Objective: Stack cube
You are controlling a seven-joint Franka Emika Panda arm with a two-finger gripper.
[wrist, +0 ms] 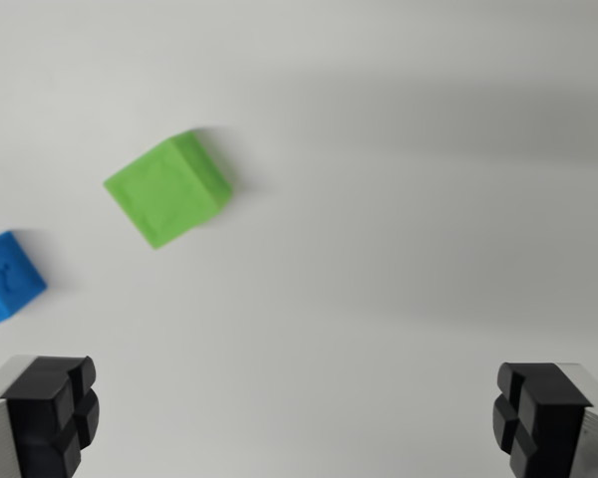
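Two cubes: both on the wrist view's left half, well apart from the hand.
Desk (399, 249): plain white, matte, fills the whole frame; soft grey shadow bands run across the upper right and the middle right. No edge, wall or room visible beyond it.
Hand (297, 418): released, jaws spread wide, nothing between them. Bare desk shows in the gap.
Fingers (52, 410): black pads with grooved faces on grey metal bodies, one at the bottom left corner, the other at the bottom right.
Green cube (167, 189): resting on the desk, upper left of centre, turned at an angle to the frame. Top face carries a faint recessed square outline. Short shadow on its right side.
Blue cube (7, 279): at the left edge, partly cut off by the frame, below and left of the green cube, apart from it. Nearer to the left finger, not touching.
Markings: a small raised figure on the blue cube's top face, too blurred to read. No brand or legible writing.
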